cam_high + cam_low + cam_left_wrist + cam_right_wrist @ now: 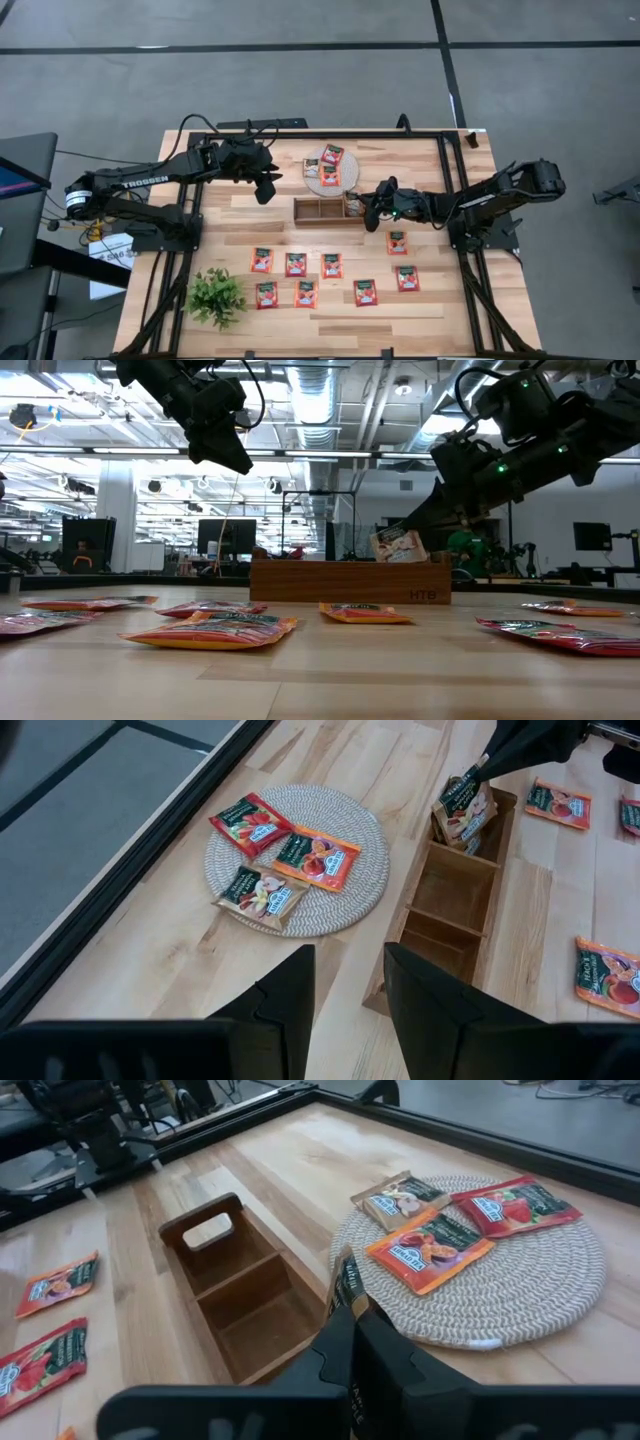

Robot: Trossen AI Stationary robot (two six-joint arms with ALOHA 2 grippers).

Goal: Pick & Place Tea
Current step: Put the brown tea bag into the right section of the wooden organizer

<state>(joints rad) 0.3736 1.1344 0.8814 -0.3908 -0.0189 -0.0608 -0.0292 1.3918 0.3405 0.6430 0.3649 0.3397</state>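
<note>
My right gripper is shut on a tea sachet at the right end of the brown wooden tray. In the low view the sachet shows above the tray's wall. Three more sachets lie flat on the round woven mat behind the tray. Several red-orange sachets lie flat on the near half of the table. My left gripper hangs open in the air to the left of the tray, holding nothing. My right gripper pinches the sachet's top edge between its two fingers, which slant down from the table's right side. The sachet hangs tilted below the fingers, its lower part down inside the tray's right end compartment. Whether it touches the tray's floor I cannot tell.
A small green plant stands at the near left corner. A black frame rail runs around the table. The tray's middle and left compartments lie open. Bare wood shows between the tray and the rows of sachets.
</note>
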